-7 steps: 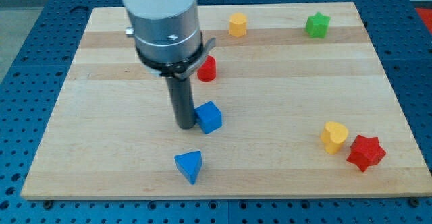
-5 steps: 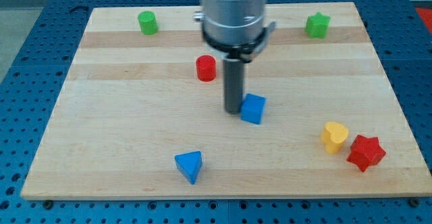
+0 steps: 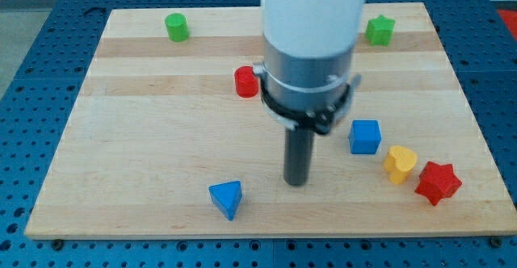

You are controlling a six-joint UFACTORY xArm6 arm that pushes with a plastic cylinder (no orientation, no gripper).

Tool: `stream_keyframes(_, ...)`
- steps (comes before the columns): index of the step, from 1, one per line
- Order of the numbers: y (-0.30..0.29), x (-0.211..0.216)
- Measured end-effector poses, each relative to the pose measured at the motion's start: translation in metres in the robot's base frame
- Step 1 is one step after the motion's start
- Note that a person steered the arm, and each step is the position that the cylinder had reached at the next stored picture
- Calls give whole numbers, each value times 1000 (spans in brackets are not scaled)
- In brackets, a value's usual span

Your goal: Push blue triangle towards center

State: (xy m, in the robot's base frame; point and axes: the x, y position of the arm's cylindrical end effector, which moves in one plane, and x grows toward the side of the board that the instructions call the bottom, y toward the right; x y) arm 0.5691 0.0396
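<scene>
My tip (image 3: 297,181) stands right of the blue triangle (image 3: 226,198), near the counter's (image 3: 121,139) bottom edge — apart, probably lining up a push; no pincer exists to report.

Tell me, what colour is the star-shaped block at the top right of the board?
Green. The green star block shows clearly in the camera view, near the view's top right.

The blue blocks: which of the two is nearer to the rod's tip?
The blue triangle, toward the view's bottom left of my tip, is nearer. The blue cube sits farther off, up to the right, beside the yellow heart.
</scene>
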Motion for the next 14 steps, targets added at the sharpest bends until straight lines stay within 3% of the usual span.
stream_keyframes(1, 0, 46)
stream_keyframes(2, -1, 50)
stream_keyframes(5, -164, 40)
stream_keyframes(6, -151, 16)
stream_keyframes(7, -107, 21)
stream_keyframes(8, -109, 44)
stream_keyframes(9, -77, 38)
stream_keyframes(10, -37, 8)
stream_keyframes(11, -34, -5)
stream_keyframes(13, -87, -6)
stream_keyframes(14, -69, -8)
